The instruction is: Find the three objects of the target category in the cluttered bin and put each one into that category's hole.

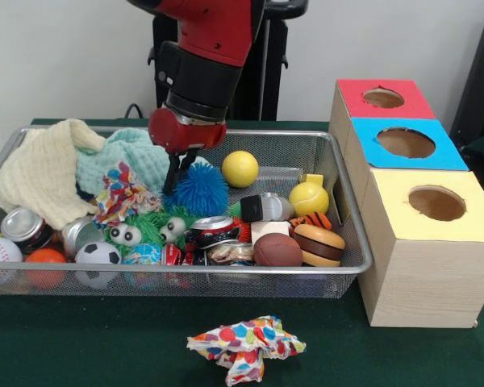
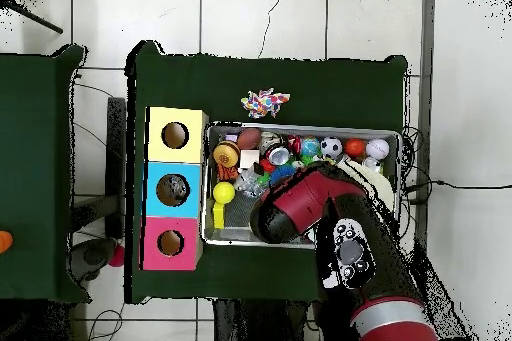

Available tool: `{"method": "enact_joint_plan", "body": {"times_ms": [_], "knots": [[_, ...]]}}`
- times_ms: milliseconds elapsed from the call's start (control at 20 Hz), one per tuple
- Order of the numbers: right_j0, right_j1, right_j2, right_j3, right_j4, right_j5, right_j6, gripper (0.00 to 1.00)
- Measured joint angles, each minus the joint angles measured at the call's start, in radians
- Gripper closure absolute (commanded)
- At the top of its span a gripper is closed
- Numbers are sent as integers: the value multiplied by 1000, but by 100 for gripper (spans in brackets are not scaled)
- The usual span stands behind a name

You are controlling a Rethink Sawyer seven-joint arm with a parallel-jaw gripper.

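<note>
Bin (image 1: 351, 266): wire mesh, on the green bench (image 1: 81, 347), crowded with balls, cans, cloths and toys.
Boxes: three in a row just beside the bin, each with a round hole; yellow top (image 1: 436, 205), blue top (image 1: 407, 143), red top (image 1: 383, 98).
Gripper (image 1: 180, 179): low over the bin's middle, dark fingers pointing down between the teal cloth (image 1: 121, 157) and the spiky blue ball (image 1: 202, 191), tips gripping the ball.
Fingers: a little apart, nothing seen between them.
Target category: not shown; no item marked out.
Candidates, if balls: yellow ball (image 1: 239, 168) at the back, tennis ball (image 1: 308, 198), soccer ball (image 1: 97, 255), baseball (image 1: 0, 251).
Outside the bin: a dotted cloth (image 1: 246, 347) on the bench in front.
Progress (judged): spiky blue ball grasped.
Risk: fingers closed here may catch cloth along with the spiky ball and drag it out.
Risk: a soft spiky ball may slip from a shallow pinch.
Risk: neighbours may shift and bury items.
</note>
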Motion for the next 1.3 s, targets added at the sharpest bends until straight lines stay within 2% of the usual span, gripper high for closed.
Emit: {"method": "enact_joint_plan", "body": {"times_ms": [350, 1150, 1200, 1300], "knots": [[0, 0, 1, -19, -31, 2, -11, 100], [-12, -3, 3, -20, -34, 2, -19, 100], [-19, -5, 3, -21, -34, 2, -19, 0], [-20, -6, 3, -20, -34, 2, -19, 0]]}}
